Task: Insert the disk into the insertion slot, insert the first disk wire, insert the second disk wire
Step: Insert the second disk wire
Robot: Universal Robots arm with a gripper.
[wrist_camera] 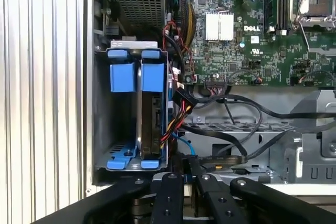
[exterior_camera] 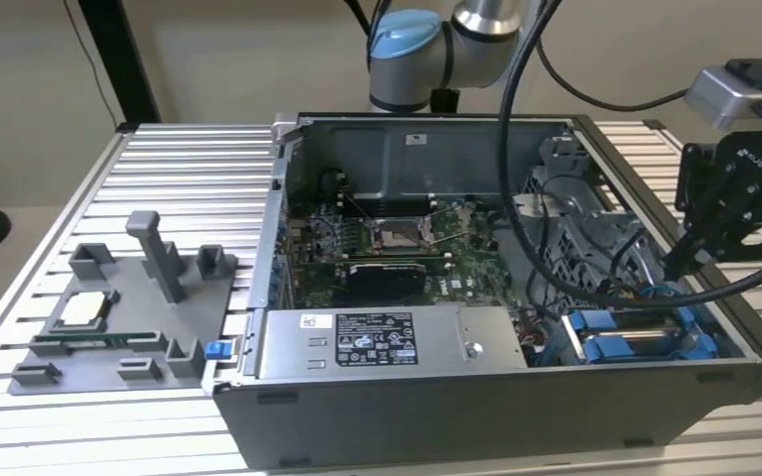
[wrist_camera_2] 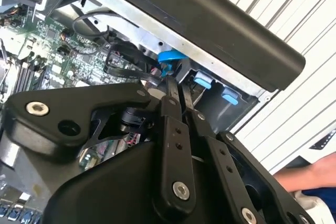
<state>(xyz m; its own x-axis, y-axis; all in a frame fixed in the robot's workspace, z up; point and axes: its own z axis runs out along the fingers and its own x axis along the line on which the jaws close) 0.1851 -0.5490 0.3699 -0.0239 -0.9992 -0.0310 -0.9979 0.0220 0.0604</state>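
The disk [wrist_camera: 149,124] stands on edge inside the insertion slot [wrist_camera: 102,129], held in its blue frame [wrist_camera: 153,77]; a second blue frame [wrist_camera: 122,77] sits beside it. In the exterior view the bay [exterior_camera: 639,337] is at the case's front corner on the exterior view's right. My gripper [exterior_camera: 683,266] hovers just above that corner. Its fingers [wrist_camera_2: 170,129] are pressed together, tips [wrist_camera: 181,174] next to a blue wire [wrist_camera_2: 170,57] and black cables [wrist_camera: 226,156]. Whether a wire is pinched between them is hidden. Red, yellow and black wires [wrist_camera: 176,121] run to the disk's side.
The open case holds the motherboard [exterior_camera: 395,243] and a grey power-supply box [exterior_camera: 381,342]. A perforated metal cage [exterior_camera: 579,233] stands behind the bay. A grey fixture tray [exterior_camera: 116,317] lies on the ribbed table at the exterior view's left. A person's arm [wrist_camera_2: 310,174] is beside the case.
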